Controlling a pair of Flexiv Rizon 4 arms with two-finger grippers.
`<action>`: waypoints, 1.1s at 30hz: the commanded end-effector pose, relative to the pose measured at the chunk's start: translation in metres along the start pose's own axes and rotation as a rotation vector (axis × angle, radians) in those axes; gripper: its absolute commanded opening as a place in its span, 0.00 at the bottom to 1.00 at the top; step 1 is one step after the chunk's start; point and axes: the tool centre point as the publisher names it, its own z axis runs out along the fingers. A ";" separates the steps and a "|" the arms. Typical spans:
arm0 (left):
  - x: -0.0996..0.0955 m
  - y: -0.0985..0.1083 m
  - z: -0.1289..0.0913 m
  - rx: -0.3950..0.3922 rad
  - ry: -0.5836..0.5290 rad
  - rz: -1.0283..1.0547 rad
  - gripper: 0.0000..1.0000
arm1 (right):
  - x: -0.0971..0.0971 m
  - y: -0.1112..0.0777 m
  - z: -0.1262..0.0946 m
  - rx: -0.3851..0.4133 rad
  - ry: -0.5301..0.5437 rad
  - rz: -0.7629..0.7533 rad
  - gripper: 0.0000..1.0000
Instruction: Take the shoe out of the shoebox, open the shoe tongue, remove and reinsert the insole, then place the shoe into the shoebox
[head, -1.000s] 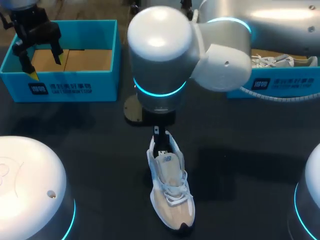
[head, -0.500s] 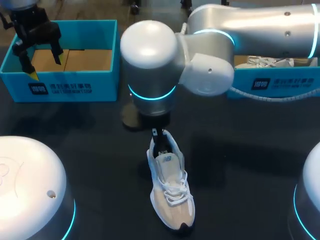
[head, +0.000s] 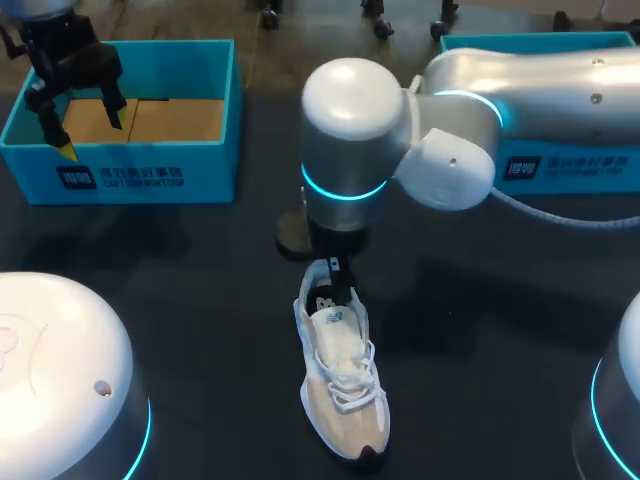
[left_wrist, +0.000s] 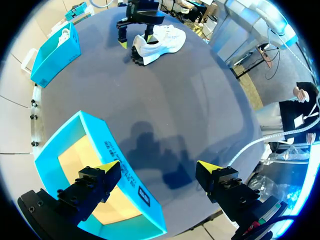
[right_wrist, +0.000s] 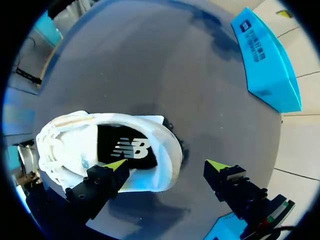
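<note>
White-and-beige laced shoe (head: 340, 380) stands on its sole mid-tabletop (head: 190, 290), toe toward the near edge, black insole (right_wrist: 127, 147) inside; open blue shoebox (head: 140, 175) sits far left, well apart

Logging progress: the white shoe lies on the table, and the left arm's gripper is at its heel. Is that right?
Not quite. The right gripper is the one at the heel of the white shoe, as the right wrist view shows. The shoe does lie on the table.

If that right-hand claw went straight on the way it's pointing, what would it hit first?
Probably the shoe, at the heel: the open right gripper straddles its rim, one finger over the opening, the other over the table. Depth is unclear.
</note>
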 end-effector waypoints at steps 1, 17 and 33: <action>0.000 0.000 0.000 -0.002 0.001 0.000 1.00 | -0.008 -0.002 0.014 -0.043 0.031 0.019 1.00; 0.000 0.000 0.000 -0.002 0.001 0.000 1.00 | -0.014 0.018 0.019 0.063 0.055 0.023 0.87; 0.000 0.000 0.000 -0.002 0.001 0.000 1.00 | -0.008 0.008 0.008 0.067 0.037 0.066 0.00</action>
